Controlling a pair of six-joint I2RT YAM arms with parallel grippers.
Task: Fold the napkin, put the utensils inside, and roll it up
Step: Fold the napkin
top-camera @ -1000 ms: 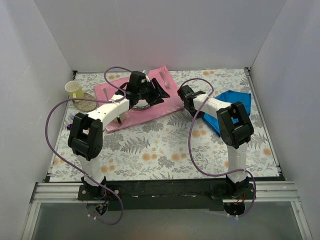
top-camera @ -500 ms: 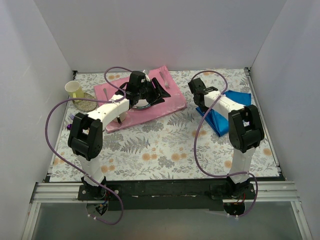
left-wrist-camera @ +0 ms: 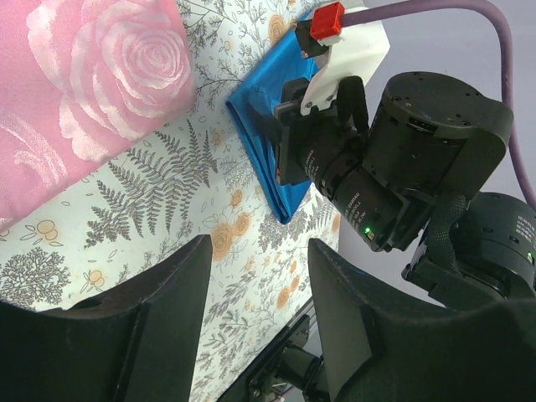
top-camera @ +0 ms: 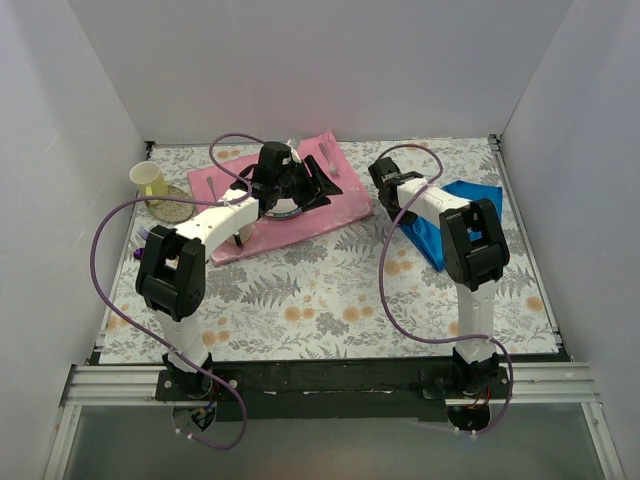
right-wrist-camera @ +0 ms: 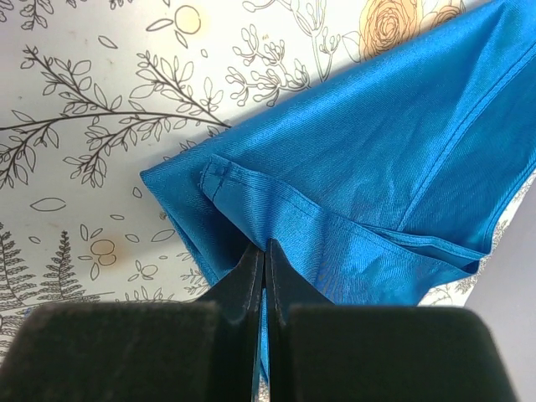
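Observation:
The blue napkin point(top-camera: 470, 193) lies bunched at the right of the table, and its folded corner fills the right wrist view point(right-wrist-camera: 377, 151). My right gripper point(top-camera: 398, 212) is down at the napkin's left edge. Its jaws point(right-wrist-camera: 265, 249) are shut on a hemmed fold of the cloth. The left wrist view shows the napkin point(left-wrist-camera: 264, 151) beneath that gripper. My left gripper point(top-camera: 318, 187) hovers over the pink mat point(top-camera: 340, 205), open, with nothing between its fingers point(left-wrist-camera: 260, 247). The utensils are in view.
A yellow cup point(top-camera: 148, 178) stands by a round dish point(top-camera: 172, 208) at the back left. A small purple item point(top-camera: 137, 255) lies by the left edge. White walls close in the floral tablecloth point(top-camera: 320, 290) on three sides.
My right gripper has closed on the napkin's edge, and its wrist has shifted a little over the napkin's left side. The left arm has not moved.

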